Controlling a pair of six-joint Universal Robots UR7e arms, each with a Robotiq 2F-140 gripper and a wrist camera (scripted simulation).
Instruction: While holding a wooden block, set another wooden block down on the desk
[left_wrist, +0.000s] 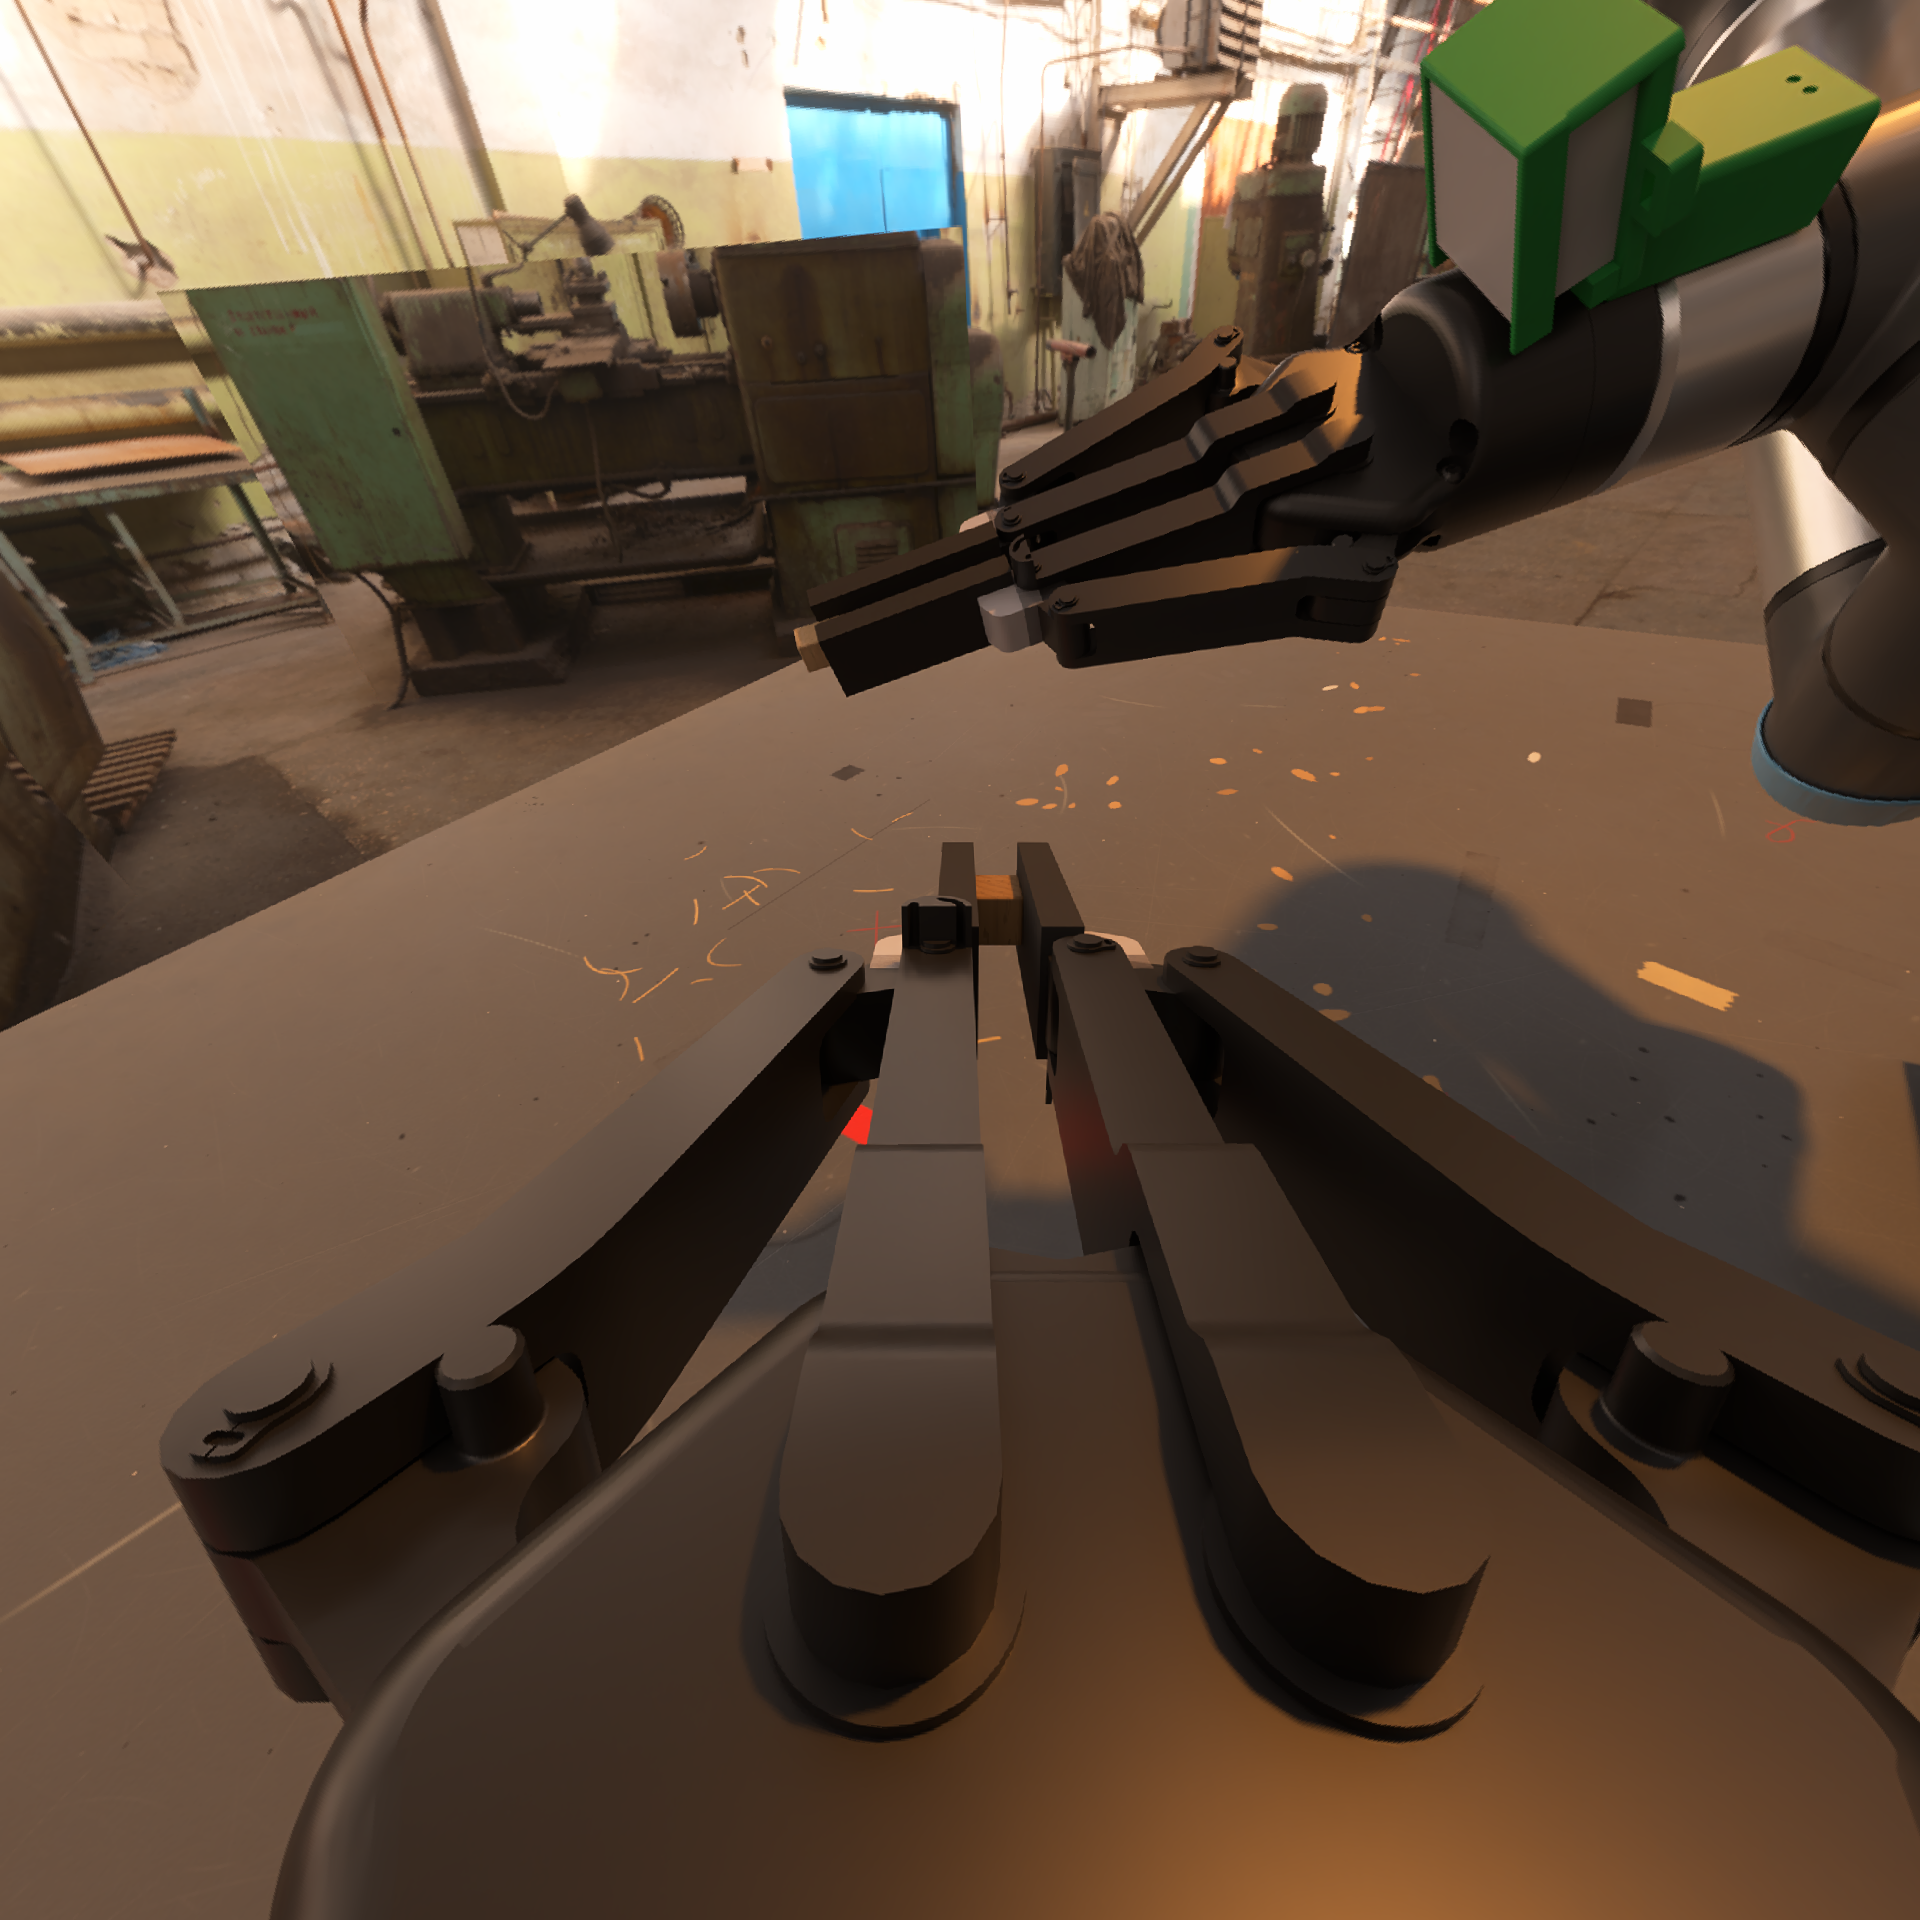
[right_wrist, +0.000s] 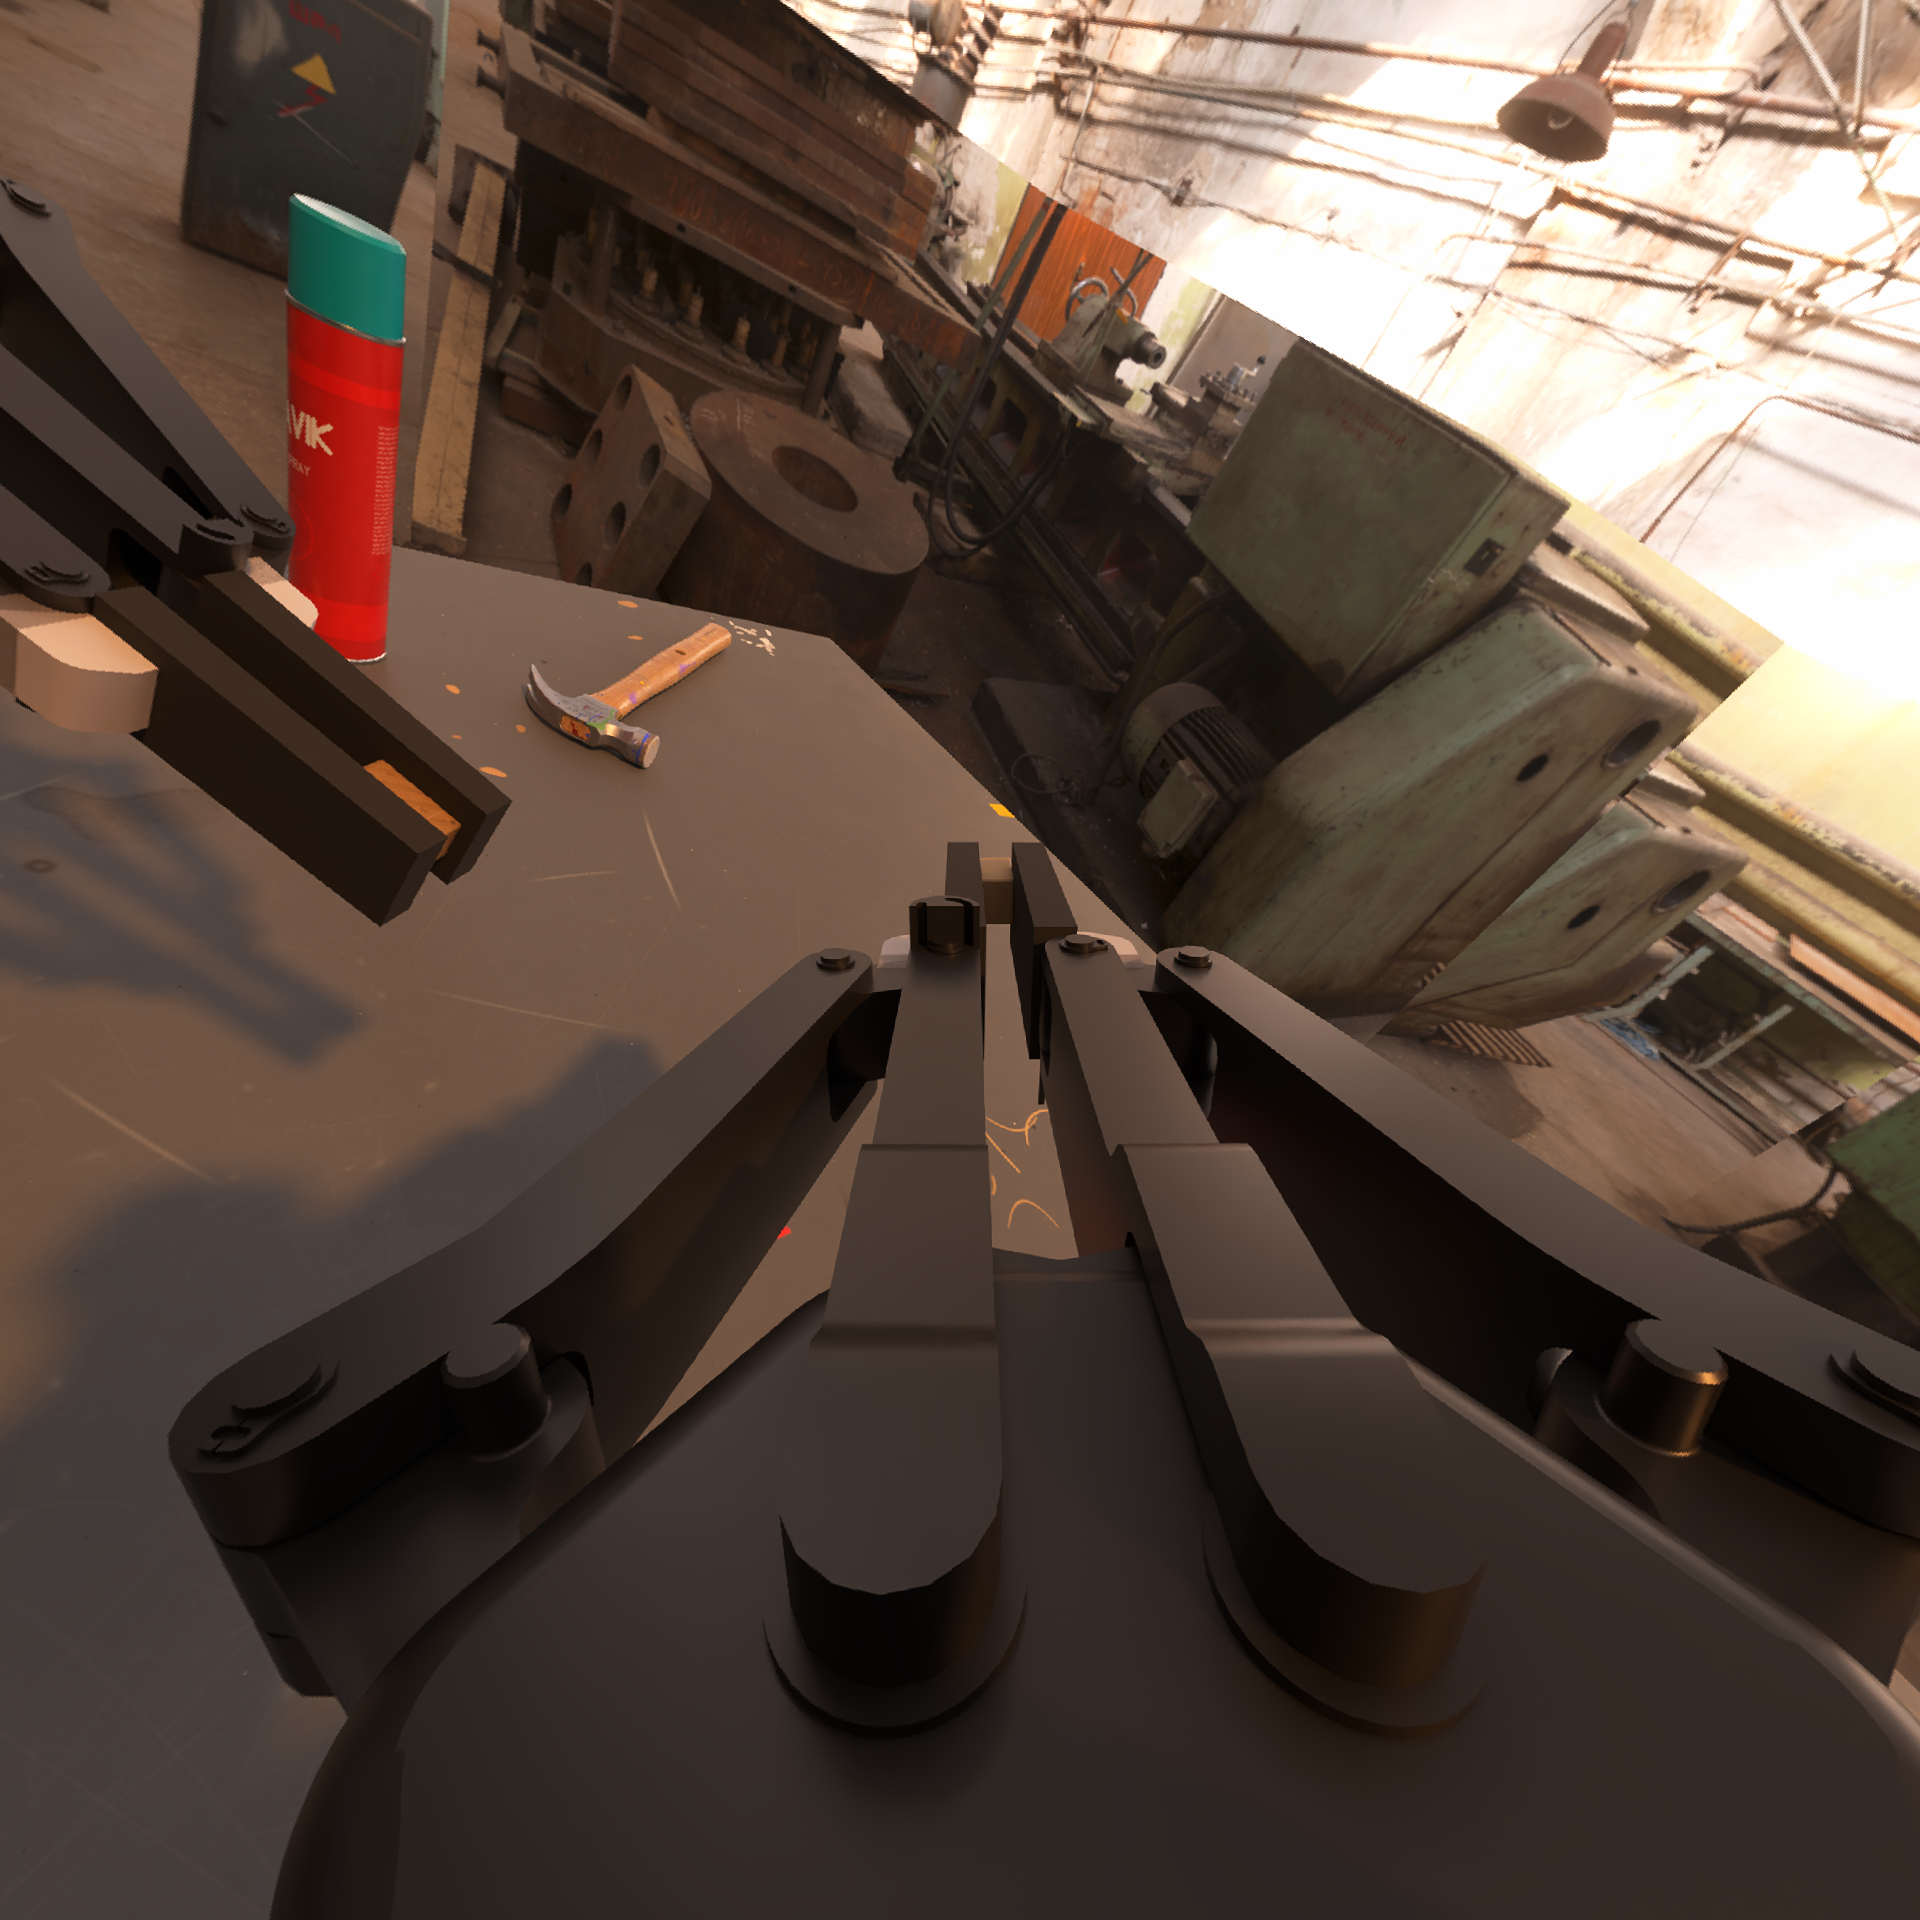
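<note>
item: left gripper (left_wrist: 997, 883) — closed on orange wooden block (left_wrist: 995, 906), held above worktop (left_wrist: 416, 1091), not touching it.
item: right gripper (right_wrist: 995, 883) — closed on pale wooden block (right_wrist: 995, 878), also aloft, near the worktop's far edge.
status: both blocks gripped, neither set down yet; lowering and release of one still to do (judged from the gap below).
containers: red spray can (right_wrist: 343, 447) w/ teal cap, upright, contents not visible. hammer (right_wrist: 623, 696) lies nearby.
</note>
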